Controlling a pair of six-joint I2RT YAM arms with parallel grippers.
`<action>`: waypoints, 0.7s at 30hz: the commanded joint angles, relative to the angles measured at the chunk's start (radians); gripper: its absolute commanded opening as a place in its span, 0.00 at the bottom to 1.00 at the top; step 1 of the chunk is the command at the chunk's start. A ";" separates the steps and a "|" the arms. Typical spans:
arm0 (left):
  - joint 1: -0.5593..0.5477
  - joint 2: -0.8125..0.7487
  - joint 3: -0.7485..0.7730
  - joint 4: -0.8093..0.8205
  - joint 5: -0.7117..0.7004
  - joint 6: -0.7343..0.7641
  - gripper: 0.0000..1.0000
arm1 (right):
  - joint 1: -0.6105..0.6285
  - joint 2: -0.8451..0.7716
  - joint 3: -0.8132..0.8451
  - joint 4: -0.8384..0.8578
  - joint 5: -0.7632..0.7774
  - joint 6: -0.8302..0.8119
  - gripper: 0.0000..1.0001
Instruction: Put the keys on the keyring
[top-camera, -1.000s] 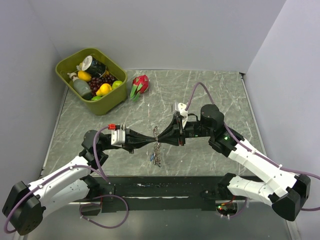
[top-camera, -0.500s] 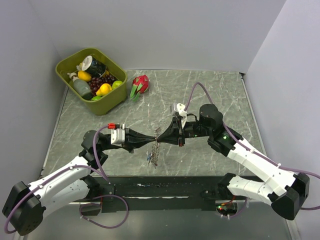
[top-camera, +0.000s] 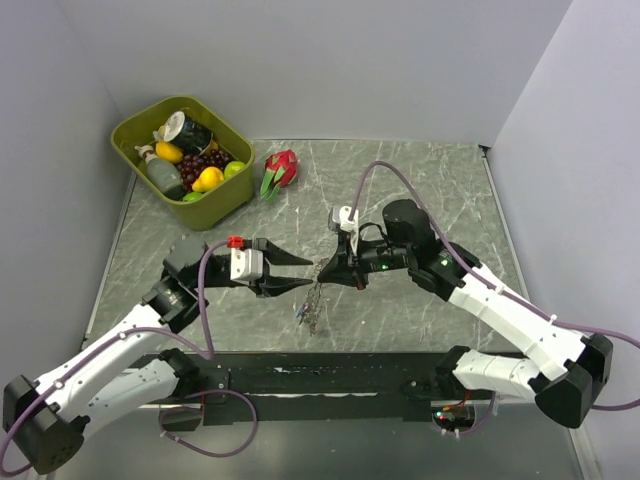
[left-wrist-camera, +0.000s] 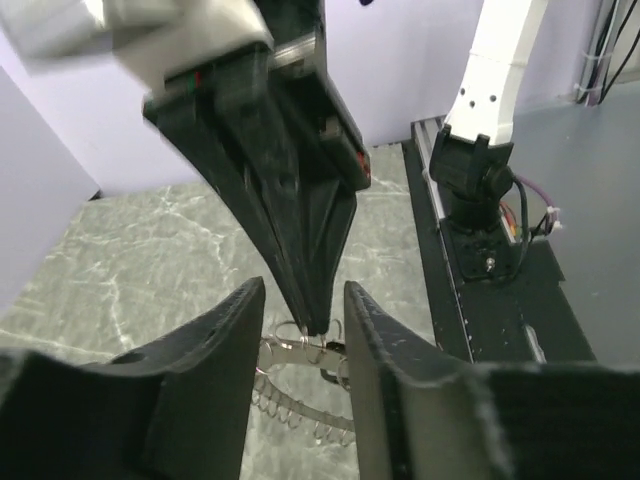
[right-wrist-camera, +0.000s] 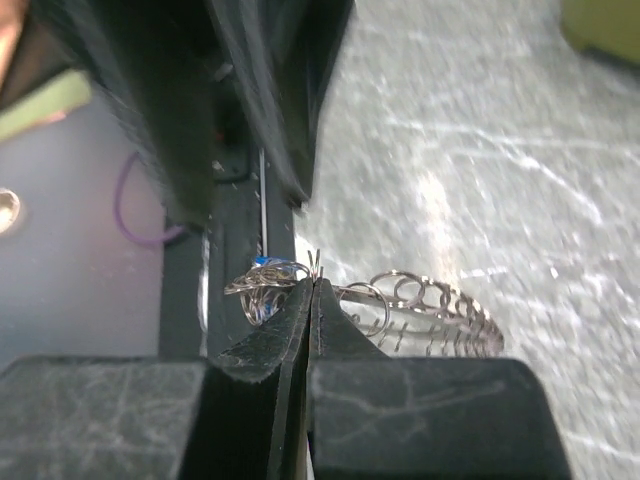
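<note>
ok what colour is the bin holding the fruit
The bin is olive green, clearest in the top external view.

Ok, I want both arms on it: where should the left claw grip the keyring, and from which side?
Likely the thin wire of the keyring beside the right claw, which is shut on it; elsewhere loose loops fringe it. The open left claw faces that spot, so come straight in from the left.

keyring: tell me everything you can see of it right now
The keyring is a thin silvery wire ring fringed with small metal loops, a blue tag among them. The shut right gripper pinches its rim, so it hangs edge-down over the marbled table. The open left gripper flanks that pinch point; contact there is unclear.
</note>
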 joint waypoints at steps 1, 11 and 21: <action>-0.003 0.043 0.175 -0.449 0.026 0.267 0.45 | -0.001 0.027 0.101 -0.144 0.043 -0.099 0.00; -0.003 0.281 0.394 -0.804 0.086 0.456 0.47 | 0.000 0.070 0.141 -0.216 0.063 -0.136 0.00; -0.003 0.304 0.336 -0.638 0.136 0.364 0.43 | 0.000 0.052 0.115 -0.179 0.064 -0.116 0.00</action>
